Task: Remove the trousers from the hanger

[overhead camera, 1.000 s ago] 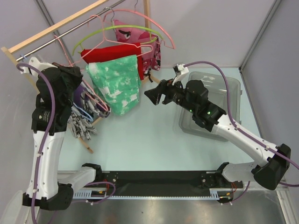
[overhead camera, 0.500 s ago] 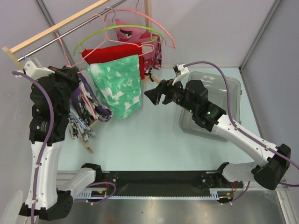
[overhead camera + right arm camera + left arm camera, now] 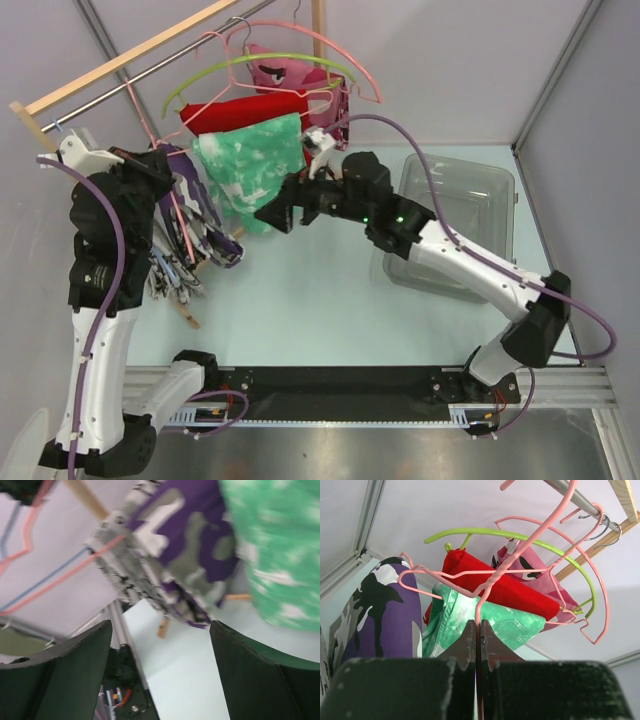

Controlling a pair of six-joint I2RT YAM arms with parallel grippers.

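Gripping hanger [image 3: 477,611] beside trousers [image 3: 390,625], left end effector [image 3: 476,632].

A pale teal worktop [image 3: 320,300] fills the overhead view. From about nine to eleven o'clock a wooden rail [image 3: 130,55] slants toward the far wall, and a metal rod [image 3: 580,500] runs beside it. Near eleven o'clock a lime-green hanger [image 3: 480,529] arches over a red garment [image 3: 250,110]. A pink garment with a cartoon face [image 3: 285,72] hangs behind it, toward twelve o'clock. A green-and-white mottled garment [image 3: 245,165] drapes just below the red one. At nine o'clock a black-and-white newsprint-patterned garment [image 3: 168,272] hangs low. At three o'clock a clear plastic bin [image 3: 495,200] sits on the worktop.
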